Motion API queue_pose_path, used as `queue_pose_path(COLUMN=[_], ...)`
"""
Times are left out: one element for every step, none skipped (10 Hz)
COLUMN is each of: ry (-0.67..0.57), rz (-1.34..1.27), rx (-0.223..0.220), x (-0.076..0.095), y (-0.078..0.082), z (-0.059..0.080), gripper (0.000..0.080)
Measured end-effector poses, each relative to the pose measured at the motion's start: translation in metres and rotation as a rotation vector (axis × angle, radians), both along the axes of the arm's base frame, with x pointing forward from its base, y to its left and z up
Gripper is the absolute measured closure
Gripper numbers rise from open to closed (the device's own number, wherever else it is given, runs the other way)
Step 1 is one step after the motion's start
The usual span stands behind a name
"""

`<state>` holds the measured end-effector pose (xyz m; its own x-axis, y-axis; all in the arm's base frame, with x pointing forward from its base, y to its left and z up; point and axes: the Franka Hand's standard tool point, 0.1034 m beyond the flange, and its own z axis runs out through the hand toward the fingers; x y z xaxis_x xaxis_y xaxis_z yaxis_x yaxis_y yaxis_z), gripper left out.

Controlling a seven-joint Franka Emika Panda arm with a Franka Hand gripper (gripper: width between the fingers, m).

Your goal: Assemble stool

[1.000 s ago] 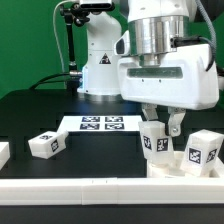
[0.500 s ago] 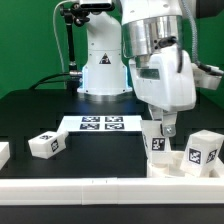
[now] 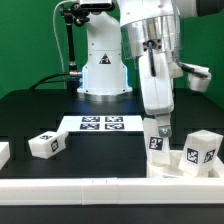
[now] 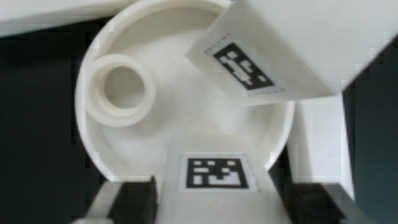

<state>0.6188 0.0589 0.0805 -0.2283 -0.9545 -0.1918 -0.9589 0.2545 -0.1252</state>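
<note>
The round white seat (image 3: 187, 164) lies at the exterior view's right, by the front rail. My gripper (image 3: 158, 127) stands over its near-left part, shut on a white tagged leg (image 3: 156, 141) held upright on the seat. A second tagged leg (image 3: 201, 150) stands on the seat's right side. A third leg (image 3: 46, 144) lies loose on the black table to the left. In the wrist view the held leg (image 4: 219, 175) sits between my fingers (image 4: 128, 204), over the seat (image 4: 169, 120) with its round socket (image 4: 121, 88); the second leg (image 4: 267, 52) shows beyond.
The marker board (image 3: 100, 124) lies flat in the middle of the table. A long white rail (image 3: 90, 190) runs along the front edge. Another white part (image 3: 3, 152) shows at the far left edge. The robot base (image 3: 100, 65) stands at the back.
My wrist has turned about its upright axis over the last second, with the held leg staying on the seat in the same spot. The seat and the second leg have shifted slightly; the other parts have not moved.
</note>
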Motion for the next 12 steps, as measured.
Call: queue_pose_path(ry=[0.002,0.002,-0.005,-0.014,-0.02,-0.036,-0.05,-0.065,-0.072,-0.071,-0.075,-0.091], rz=[-0.02,-0.016,0.019,0.062,0.076,0.143,0.212,0.293,0.335,0.384,0.443,0.509], rx=[0.006,0.006,0.0,-0.007,-0.008,-0.019,-0.031,-0.046,-0.052,-0.058,-0.065,-0.078], x=[0.0,0.0,0.0,0.001,0.002,0.002,0.003,0.003,0.003,0.002,0.002,0.001], y=[0.001,0.001,0.001,0.002,0.003,0.002,0.001,0.0,0.0,0.002,0.005,0.006], z=[0.0,0.0,0.001,0.002,0.005,0.008,0.01,0.01,0.01,0.008,0.008,0.011], gripper=[0.0456,0.0456,0.029,0.0195,0.0195,0.0159,0.0152,0.0152,0.0152,0.015,0.015,0.015])
